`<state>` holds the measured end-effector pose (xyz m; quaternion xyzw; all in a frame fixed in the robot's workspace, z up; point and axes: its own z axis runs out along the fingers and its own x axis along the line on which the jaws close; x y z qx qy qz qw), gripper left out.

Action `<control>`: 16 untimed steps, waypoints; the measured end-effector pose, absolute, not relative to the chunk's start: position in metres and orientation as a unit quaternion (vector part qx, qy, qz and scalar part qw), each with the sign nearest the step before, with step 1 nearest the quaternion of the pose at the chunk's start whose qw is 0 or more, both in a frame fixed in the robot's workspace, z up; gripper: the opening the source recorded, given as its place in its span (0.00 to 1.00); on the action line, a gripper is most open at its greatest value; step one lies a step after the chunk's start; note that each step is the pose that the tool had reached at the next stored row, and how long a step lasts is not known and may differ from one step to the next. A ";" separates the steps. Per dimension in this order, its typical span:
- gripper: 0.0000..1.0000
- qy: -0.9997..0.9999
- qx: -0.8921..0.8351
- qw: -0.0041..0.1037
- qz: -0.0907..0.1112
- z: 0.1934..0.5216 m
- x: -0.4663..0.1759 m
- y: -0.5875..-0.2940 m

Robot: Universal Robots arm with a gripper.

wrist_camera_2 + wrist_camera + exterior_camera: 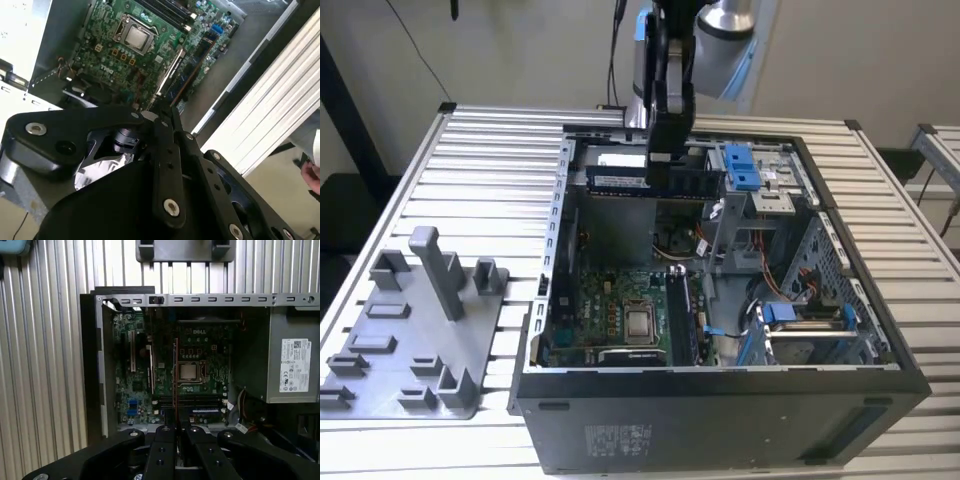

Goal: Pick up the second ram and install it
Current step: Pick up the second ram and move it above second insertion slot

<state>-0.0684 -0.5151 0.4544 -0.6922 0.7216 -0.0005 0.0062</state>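
The second ram [655, 183], a long dark stick with a white label, hangs level above the far end of the open computer case [720, 400]. My gripper [665, 165] is shut on its middle from above. In both wrist views the stick shows edge-on as a thin strip [175, 380] [192, 70] running out from between the black fingers [165, 440] [162, 130]. Below it lies the green motherboard [610, 300] with its silver processor socket [640, 322] and the long black memory slots [682, 315] beside the socket.
A grey power supply [290, 360] sits at the case's far left and blue-latched drive cages [742, 165] [790, 315] crowd the case on the exterior view's right. A grey fixture plate with upright posts [420, 330] lies on the slatted table [490, 170] at the left. A person's hand [312, 175] shows beside the table.
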 end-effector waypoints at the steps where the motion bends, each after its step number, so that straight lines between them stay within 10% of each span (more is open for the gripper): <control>1: 0.14 0.722 -0.692 0.006 0.000 0.454 -0.064 -0.515; 16: 0.14 0.722 -0.692 0.006 0.000 0.454 0.004 -0.515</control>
